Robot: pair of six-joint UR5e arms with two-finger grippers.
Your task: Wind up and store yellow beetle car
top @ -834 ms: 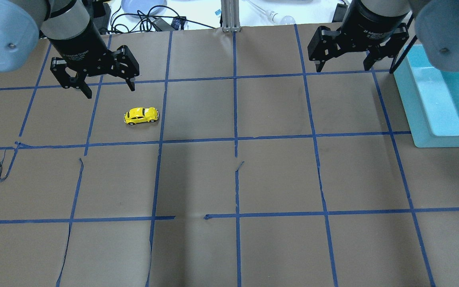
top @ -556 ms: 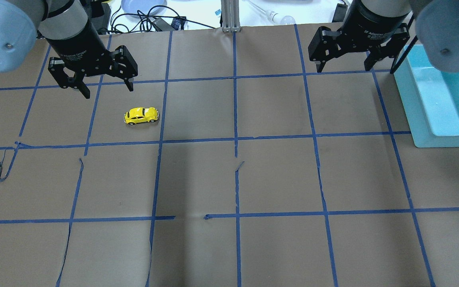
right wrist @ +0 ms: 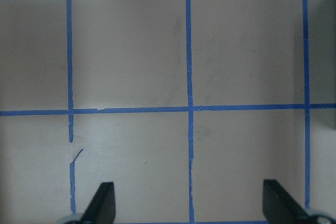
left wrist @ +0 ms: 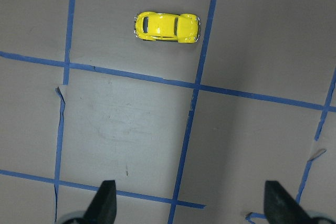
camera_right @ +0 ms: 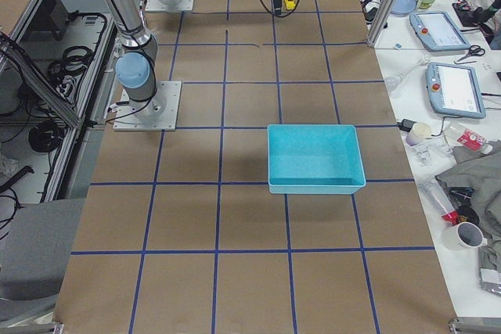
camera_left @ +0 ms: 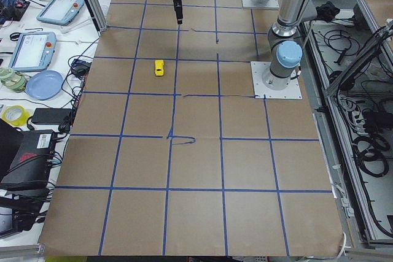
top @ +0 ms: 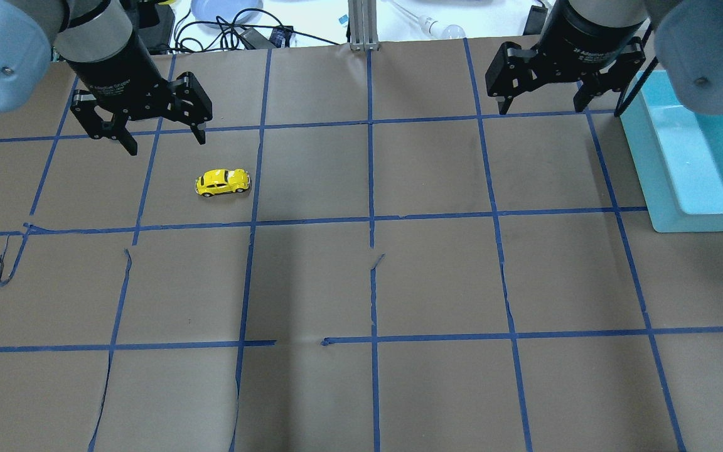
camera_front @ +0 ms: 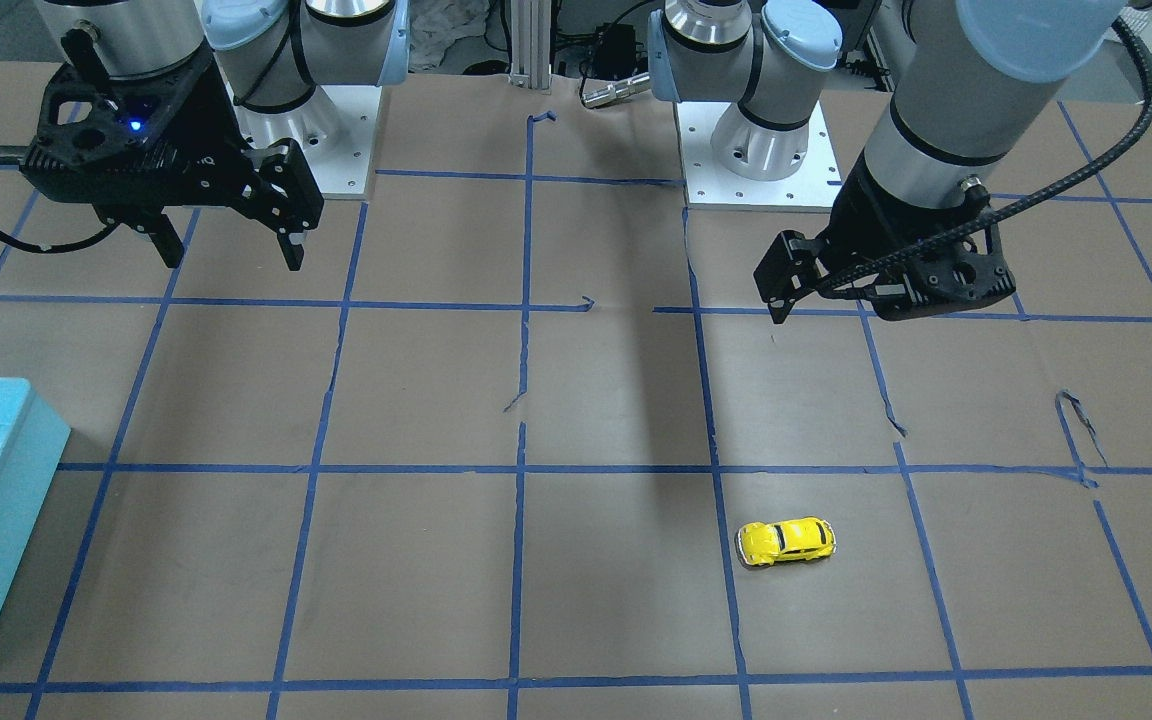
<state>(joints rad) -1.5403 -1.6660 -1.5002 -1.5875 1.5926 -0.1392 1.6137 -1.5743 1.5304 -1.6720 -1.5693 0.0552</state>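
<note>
One car [top: 223,182] stands on its wheels on the taped brown table [top: 437,282], inside a grid square on the robot's left side. The left gripper [top: 166,141] hangs nearby, nearer the robot, jaws spread wide, holding nothing. The right gripper [top: 541,103], well apart, is likewise spread and empty, beside a blue bin [top: 653,169].

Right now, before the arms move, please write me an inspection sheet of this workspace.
surface: brown paper with a blue tape grid, torn in places
job's things: yellow beetle car on its wheels, untouched; teal bin far from it, empty
clutter: nothing seen
end effectors: left end effector open, raised, not over the car; right end effector open, empty
cables: black cables behind the table's far edge
surroundings: tablet and blue plate on a side bench
</note>
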